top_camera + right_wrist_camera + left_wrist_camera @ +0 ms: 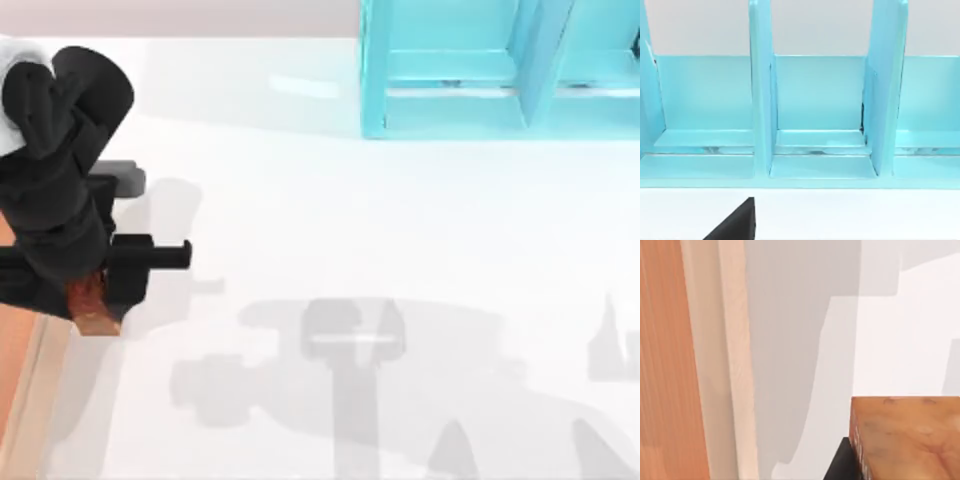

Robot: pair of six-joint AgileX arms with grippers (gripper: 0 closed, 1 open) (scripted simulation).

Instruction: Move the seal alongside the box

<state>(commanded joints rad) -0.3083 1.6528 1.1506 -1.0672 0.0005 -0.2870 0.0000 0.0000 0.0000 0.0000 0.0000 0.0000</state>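
So the left arm is over at the left side of the bench, and its left gripper (100, 300) has the seal (95, 308) pinched between its fingers. The seal pokes out below the dark gripper body as a small reddish-brown block, sitting right at the gripper's tip. From the top view it's just beside the box (30, 380), hovering over or next to the pale rim at the left edge of the bench; I can't tell if it's touching the white surface yet.

The left wrist view has the seal (905, 435) up close, glossy orange-brown with faint pale marks, with a bit of a black finger (842, 462) next to it. The box's pale wooden rim (725, 360) runs alongside with the orange-brown inside beyond it, and there's a strip of shadowed white bench (790, 365) between the rim and the seal.

The right wrist view faces a turquoise shelf (815, 100) at the far side of the bench, with a dark sliver of the right gripper (737, 222) in the corner. Can't tell whether that one's open or closed.
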